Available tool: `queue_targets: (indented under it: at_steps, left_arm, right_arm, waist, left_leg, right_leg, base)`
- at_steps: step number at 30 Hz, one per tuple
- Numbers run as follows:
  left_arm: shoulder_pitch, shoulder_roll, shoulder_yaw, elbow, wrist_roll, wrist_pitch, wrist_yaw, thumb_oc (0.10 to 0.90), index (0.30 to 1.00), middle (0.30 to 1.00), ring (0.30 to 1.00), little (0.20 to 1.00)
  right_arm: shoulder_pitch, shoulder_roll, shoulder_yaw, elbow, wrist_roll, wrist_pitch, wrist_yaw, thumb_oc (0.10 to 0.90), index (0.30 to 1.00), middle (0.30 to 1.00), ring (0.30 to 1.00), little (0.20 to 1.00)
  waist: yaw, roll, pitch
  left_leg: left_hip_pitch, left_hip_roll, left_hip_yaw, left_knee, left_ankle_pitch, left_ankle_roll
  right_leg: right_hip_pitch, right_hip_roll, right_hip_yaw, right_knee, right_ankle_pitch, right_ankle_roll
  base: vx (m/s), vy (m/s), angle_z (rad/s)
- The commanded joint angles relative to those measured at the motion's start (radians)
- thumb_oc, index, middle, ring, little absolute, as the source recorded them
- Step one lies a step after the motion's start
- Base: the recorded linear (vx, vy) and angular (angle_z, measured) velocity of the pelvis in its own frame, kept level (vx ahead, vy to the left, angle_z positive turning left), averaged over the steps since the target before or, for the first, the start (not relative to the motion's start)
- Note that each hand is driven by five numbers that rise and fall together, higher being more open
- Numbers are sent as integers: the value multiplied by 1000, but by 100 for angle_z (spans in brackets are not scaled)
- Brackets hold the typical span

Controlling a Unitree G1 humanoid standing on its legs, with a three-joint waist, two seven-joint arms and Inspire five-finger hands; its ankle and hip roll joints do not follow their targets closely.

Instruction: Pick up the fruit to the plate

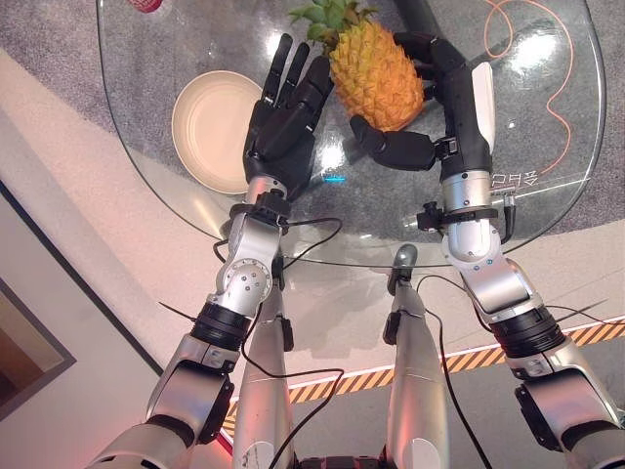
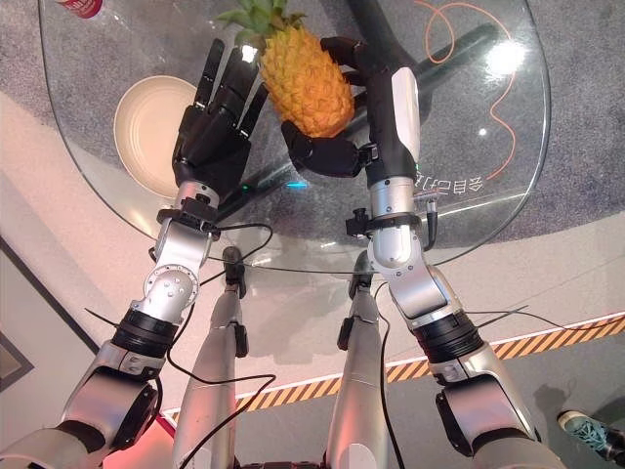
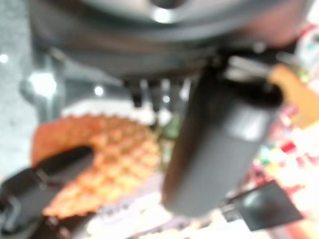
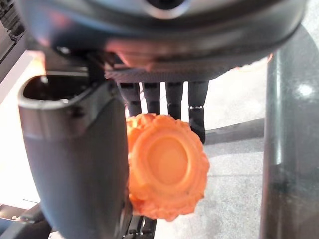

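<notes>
A yellow-orange pineapple (image 1: 376, 73) with a green crown is at the middle of the round glass table (image 1: 391, 256), tilted with its crown toward the far left. My right hand (image 1: 449, 98) is shut on it, thumb curled under its near end and fingers round its right side; the fruit's base (image 4: 167, 172) shows past the thumb (image 4: 75, 164). My left hand (image 1: 283, 122) is open with straight fingers, just left of the pineapple (image 3: 109, 159), fingertips by the crown. A cream plate (image 1: 210, 122) lies empty left of that hand.
A red object (image 1: 146, 5) sits at the table's far left edge. An orange cord (image 1: 547, 59) loops at the far right of the glass. Striped tape (image 1: 469, 362) runs across the floor near the table's front edge.
</notes>
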Motion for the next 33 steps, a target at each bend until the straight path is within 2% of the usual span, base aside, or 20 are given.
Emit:
queue_targets:
  at_steps: [1, 9, 25, 33]
  left_arm:
    - [-93, 0, 13, -147, 28, -46, -61, 800, 900, 900, 900, 900]
    - [-103, -5, 15, -154, -36, -25, -108, 800, 900, 900, 900, 900]
    - [-121, -6, 14, -152, -60, -62, -105, 800, 900, 900, 900, 900]
    - [-125, -10, 17, -156, -110, -51, -116, 800, 900, 900, 900, 900]
  right_arm:
    - [-121, -8, -34, -205, -42, -136, -20, 100, 300, 300, 300, 200]
    - [-129, -5, -13, -200, -42, -133, 23, 100, 300, 300, 300, 200]
    - [-146, -11, 25, -204, -22, -138, 95, 100, 300, 300, 300, 200]
    - [-155, -10, 39, -211, -16, -145, 135, 100, 300, 300, 300, 200]
  waist:
    - [-3, -22, -19]
    - [-2, -22, -19]
    - [-2, -22, -19]
    - [-1, -20, -19]
  left_leg:
    - [-4, -21, 14, 86, -77, 22]
    - [-6, -20, 14, 85, -76, 21]
    - [-4, -21, 13, 72, -69, 18]
    - [-2, -22, 14, 68, -65, 17]
  right_leg:
    - [26, 25, -32, -60, 57, -12]
    - [25, 23, -33, -61, 57, -13]
    - [28, 26, -34, -70, 59, -14]
    - [30, 25, -36, -71, 59, -15]
  base:
    - [0, 0, 0]
    - [0, 0, 0]
    - [0, 0, 0]
    - [0, 0, 0]
